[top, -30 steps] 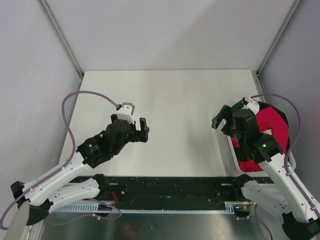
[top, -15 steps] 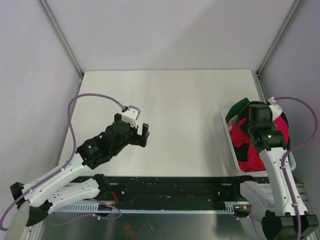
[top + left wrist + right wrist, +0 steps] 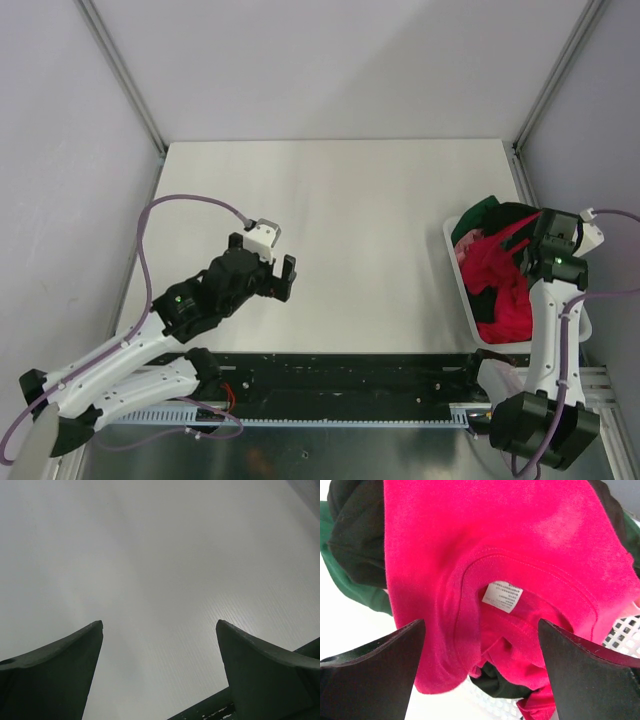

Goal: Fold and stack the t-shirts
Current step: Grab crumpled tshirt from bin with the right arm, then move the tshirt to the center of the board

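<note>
Reach completed: right gripper [image 3: 480, 622], swung in from the left, jaws spread and empty above bright red cloth t-shirt [image 3: 520, 540] heaped in white plastic tub [image 3: 458, 262] at right. Left gripper [image 3: 160, 625] likewise released over pale table [image 3: 350, 200]. First pick likely next.

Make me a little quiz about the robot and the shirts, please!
1. True or false: the left gripper is holding something.
2. What colour is the t-shirt right under the open right gripper? A yellow, B red, C blue.
3. What small white thing shows inside its collar?

Key: 1 false, its jaws are open over bare table. 2 B. 3 the neck label.
</note>
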Available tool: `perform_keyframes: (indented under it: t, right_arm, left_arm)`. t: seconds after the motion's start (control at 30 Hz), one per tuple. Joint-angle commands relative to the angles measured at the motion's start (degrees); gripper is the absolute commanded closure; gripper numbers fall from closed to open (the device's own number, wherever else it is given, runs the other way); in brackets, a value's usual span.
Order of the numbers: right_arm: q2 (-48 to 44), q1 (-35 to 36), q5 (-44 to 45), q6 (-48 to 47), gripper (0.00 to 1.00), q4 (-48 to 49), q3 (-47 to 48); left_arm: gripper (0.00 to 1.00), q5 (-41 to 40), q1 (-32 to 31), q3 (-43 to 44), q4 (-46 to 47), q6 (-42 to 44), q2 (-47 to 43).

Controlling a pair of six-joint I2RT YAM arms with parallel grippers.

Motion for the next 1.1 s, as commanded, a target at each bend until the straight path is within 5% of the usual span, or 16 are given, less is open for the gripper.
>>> perform_keyframes:
  t: [0.0,0.1,0.17,0.3,0.4,0.77,0.9,1.07]
  right_arm:
    - [2.0,-0.5,0.0,2.2,0.01,4.2,-2.2]
    - [3.1,-0.5,0.9,2.2,0.06,6.9,-4.2]
    - [3.2,-0.5,1.4,1.3,0.19,7.9,-4.5]
    - [0.6,-0.5,1.1,0.2,0.68,7.7,-2.6]
    - [-0.9,-0.5,0.2,-0.1,0.94,5.2,1.9]
    - [0.0,2.8,-13.8,1.9,1.00,1.7,26.0]
    - [3.8,13.3,-11.9,3.1,1.00,4.7,36.5]
    - [14.0,35.1,-0.1,-0.9,1.00,8.4,53.4]
  left_arm:
    - [0.01,0.2,0.5,-0.4,0.9,1.5,-1.1]
    - [0.00,0.0,0.6,-0.4,0.9,1.4,-1.7]
    - [0.00,-0.1,0.6,-0.5,0.9,1.4,-1.9]
    - [0.01,-0.4,0.6,-0.7,0.9,1.3,-2.3]
    - [0.01,-0.6,0.7,-0.7,0.9,1.3,-2.2]
    - [0.00,-1.4,1.4,-0.7,0.9,1.3,-1.4]
    - [0.01,-1.2,2.1,-0.7,0.9,1.3,-1.0]
    - [0.01,-0.7,3.1,-0.7,0.9,1.3,-0.5]
